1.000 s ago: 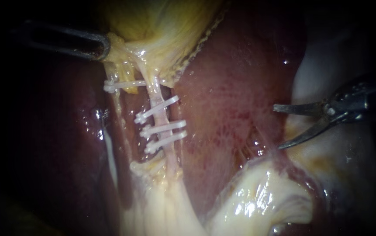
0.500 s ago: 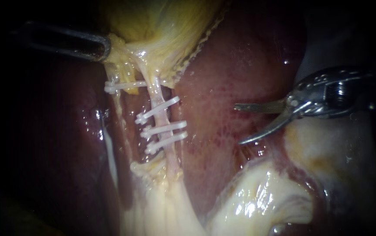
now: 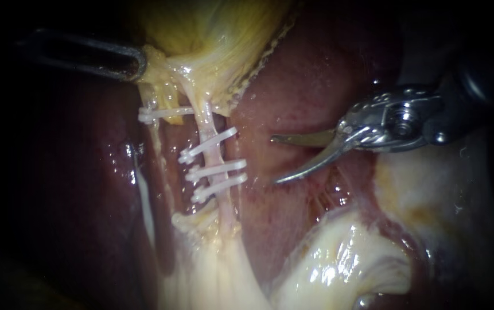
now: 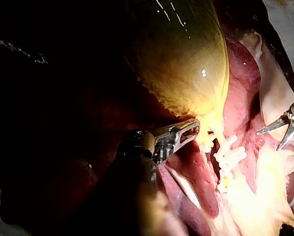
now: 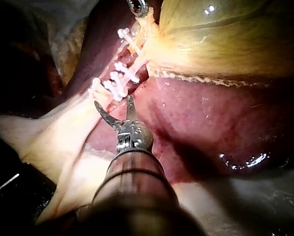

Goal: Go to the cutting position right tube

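Over the liver (image 3: 310,80), endoscope view: the right instrument (image 3: 273,159), jaws spread wide and empty, hangs near the right tube (image 3: 217,156) and its three clips (image 3: 207,143). Left wrist view: the left instrument (image 4: 193,129), jaws closed on the gallbladder (image 4: 186,59). Right wrist view: the open jaws point toward the clipped tube, not touching.

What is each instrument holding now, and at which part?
The left instrument grips the gallbladder at its narrow end. The right instrument holds nothing; its jaws are open.
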### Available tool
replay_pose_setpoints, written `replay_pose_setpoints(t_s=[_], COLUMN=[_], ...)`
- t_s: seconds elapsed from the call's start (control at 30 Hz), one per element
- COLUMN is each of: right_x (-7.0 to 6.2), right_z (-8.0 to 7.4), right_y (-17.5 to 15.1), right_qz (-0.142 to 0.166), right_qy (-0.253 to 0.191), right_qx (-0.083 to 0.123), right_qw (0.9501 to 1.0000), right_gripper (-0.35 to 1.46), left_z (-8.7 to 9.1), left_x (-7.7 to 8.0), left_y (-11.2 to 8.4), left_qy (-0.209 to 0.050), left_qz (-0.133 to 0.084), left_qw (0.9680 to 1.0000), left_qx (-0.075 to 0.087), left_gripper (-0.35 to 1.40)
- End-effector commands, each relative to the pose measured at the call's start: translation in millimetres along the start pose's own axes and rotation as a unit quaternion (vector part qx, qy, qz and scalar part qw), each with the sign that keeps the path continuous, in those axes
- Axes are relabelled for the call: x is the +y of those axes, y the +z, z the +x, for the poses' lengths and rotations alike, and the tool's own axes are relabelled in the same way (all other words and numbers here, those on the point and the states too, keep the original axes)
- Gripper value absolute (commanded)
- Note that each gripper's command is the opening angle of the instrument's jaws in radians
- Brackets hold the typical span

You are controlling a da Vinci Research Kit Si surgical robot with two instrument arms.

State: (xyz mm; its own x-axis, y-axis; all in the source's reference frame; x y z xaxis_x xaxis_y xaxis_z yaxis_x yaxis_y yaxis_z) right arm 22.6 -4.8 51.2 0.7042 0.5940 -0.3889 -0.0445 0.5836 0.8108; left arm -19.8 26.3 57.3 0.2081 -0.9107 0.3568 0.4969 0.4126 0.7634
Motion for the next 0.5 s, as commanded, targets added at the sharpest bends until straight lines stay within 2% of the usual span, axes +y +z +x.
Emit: replay_pose_setpoints(t_s=[0.03,0.37,0.5], right_x=[0.3,2.7,3.3], right_z=[0.0,0.1,0.0], right_y=[0.3,3.8,4.9], right_qz=[0.003,0.02,0.03], right_qy=[0.002,0.012,0.016], right_qx=[-0.001,-0.013,-0.011], right_qw=[1.0,0.9997,0.9994], right_gripper=[1.38,1.35,1.33], left_z=[0.0,0.1,0.1], left_x=[0.0,-0.1,-0.2], left_y=[0.1,0.1,0.2], left_qy=[0.0,0.0,0.0], left_qz=[0.0,0.001,0.001], left_qw=[1.0,1.0,1.0], left_qx=[0.0,0.001,0.0], left_gripper=[-0.35,-0.35,-0.35])
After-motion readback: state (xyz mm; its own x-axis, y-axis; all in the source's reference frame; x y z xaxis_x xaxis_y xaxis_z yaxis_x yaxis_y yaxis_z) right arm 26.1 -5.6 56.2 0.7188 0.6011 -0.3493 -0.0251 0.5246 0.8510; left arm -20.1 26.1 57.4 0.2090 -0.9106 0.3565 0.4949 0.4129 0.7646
